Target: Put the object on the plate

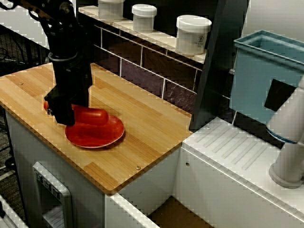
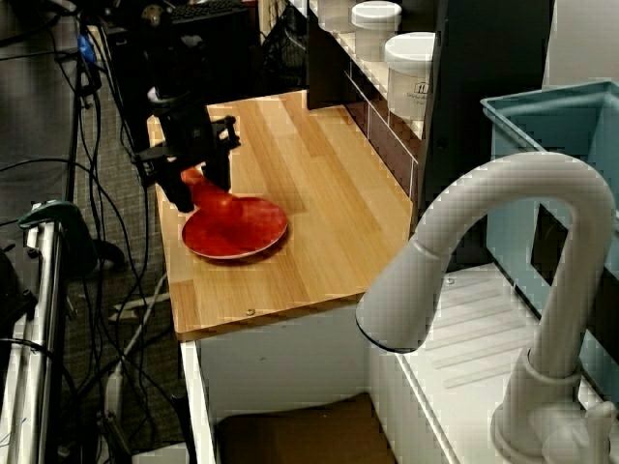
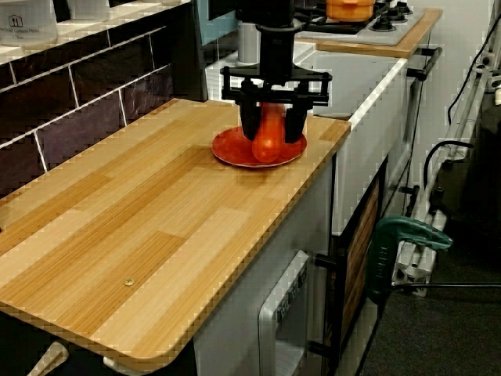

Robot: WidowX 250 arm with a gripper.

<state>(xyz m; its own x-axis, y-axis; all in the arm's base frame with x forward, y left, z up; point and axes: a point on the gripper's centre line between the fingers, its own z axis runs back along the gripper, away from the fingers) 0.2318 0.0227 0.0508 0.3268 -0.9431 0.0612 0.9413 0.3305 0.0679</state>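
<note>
The object is a red-orange sausage lying across the red plate near the sink end of the wooden counter. My black gripper comes straight down onto it. In the view along the counter, its two fingers press against both sides of the object, so the gripper is shut on it. The object's lower end rests on the plate. In the view from behind the faucet, the gripper stands at the plate's far left rim and covers most of the object.
White jars stand on a shelf above the dark tiled backsplash. A blue bin and a white faucet are by the sink to the right. A stove with an orange pot lies beyond the plate.
</note>
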